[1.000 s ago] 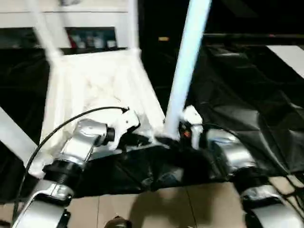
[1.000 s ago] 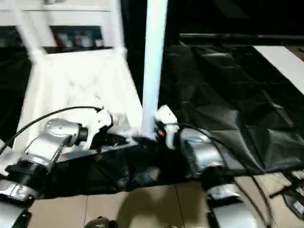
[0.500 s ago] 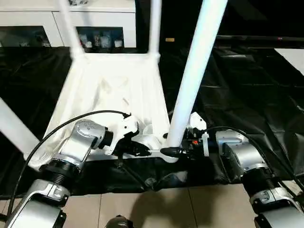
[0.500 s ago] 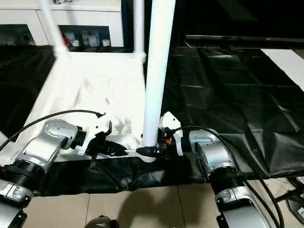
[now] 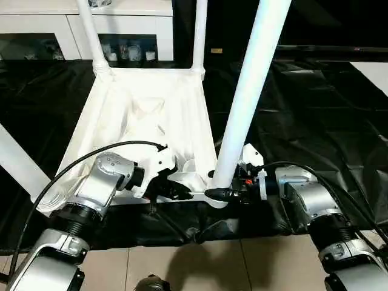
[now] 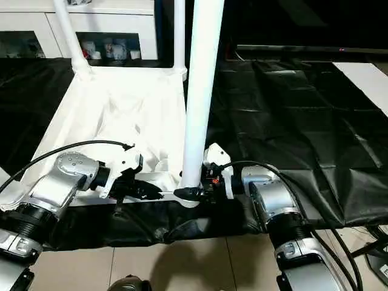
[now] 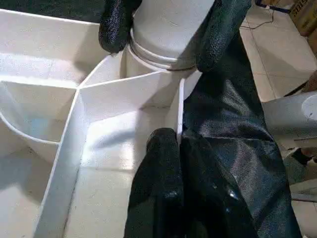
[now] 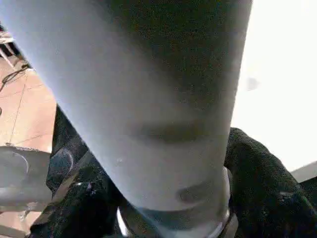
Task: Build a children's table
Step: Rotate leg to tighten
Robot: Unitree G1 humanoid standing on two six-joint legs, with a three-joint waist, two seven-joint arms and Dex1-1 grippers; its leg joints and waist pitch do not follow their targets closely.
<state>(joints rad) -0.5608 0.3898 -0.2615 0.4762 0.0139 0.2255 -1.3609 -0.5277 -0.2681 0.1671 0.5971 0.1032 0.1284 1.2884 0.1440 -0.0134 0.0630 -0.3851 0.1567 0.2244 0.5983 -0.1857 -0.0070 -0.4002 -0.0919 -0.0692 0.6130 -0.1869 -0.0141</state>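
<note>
Upside down before me lies the children's table point(image 5: 151, 115), its rimmed top resting on the black sheet point(image 5: 315, 115) and its legs pointing up. My right gripper point(image 5: 225, 193) has its fingers point(image 7: 218, 29) on either side of the base of the near leg point(image 5: 245, 103), just above its corner socket. My left gripper point(image 5: 177, 190) is pressed together, pinching the table's near rim just beside that socket. Beyond the table stands a white cabinet point(image 5: 42, 24); no writing is readable anywhere.

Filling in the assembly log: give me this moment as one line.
step: seating near leg | left gripper: shut on tabletop rim | right gripper: shut on leg base | far legs: upright
</note>
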